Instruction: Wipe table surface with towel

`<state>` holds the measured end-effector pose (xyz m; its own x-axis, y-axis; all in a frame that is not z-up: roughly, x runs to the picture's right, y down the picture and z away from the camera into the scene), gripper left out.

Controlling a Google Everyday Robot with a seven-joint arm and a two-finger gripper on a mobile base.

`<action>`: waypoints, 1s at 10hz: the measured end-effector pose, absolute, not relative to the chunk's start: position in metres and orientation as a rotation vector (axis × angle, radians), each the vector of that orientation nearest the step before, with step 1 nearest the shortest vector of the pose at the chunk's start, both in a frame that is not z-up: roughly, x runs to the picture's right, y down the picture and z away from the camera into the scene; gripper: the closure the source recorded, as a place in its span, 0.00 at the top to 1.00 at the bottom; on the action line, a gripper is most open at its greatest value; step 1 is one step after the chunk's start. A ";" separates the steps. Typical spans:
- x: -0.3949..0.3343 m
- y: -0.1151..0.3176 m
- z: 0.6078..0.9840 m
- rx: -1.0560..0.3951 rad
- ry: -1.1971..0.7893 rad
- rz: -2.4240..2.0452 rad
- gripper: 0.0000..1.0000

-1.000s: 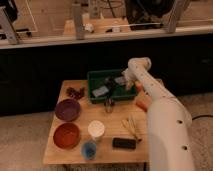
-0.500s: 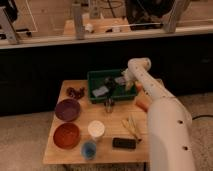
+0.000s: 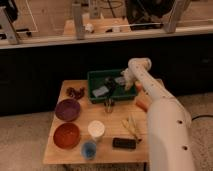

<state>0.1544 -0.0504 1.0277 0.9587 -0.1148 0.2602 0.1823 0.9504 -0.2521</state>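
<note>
Camera view: the gripper [image 3: 124,80] hangs over the green bin [image 3: 97,74] at the far side of the table [image 3: 112,119]. The towel [image 3: 100,92] lies inside that bin, just left of it. Whether the gripper holds anything, I cannot tell.

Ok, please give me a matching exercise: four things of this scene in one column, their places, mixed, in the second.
1 purple bowl
2 white cup
3 black flat object
4 gripper

A near the front edge, right of the blue cup
B over the green bin
C left side, beside the red-brown bowl
D middle, just behind the blue cup

Pairs: 1-C, 2-D, 3-A, 4-B
</note>
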 end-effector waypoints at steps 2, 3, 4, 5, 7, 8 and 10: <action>0.154 -0.049 1.029 -0.282 -0.249 -0.155 0.80; 0.154 -0.047 1.030 -0.285 -0.249 -0.156 0.80; 0.155 -0.045 1.031 -0.287 -0.247 -0.157 0.80; 0.156 -0.043 1.032 -0.292 -0.243 -0.159 0.77; 0.159 -0.040 1.034 -0.299 -0.238 -0.160 0.61; 0.160 -0.038 1.034 -0.305 -0.239 -0.161 0.50; 0.159 -0.037 1.036 -0.315 -0.244 -0.171 0.29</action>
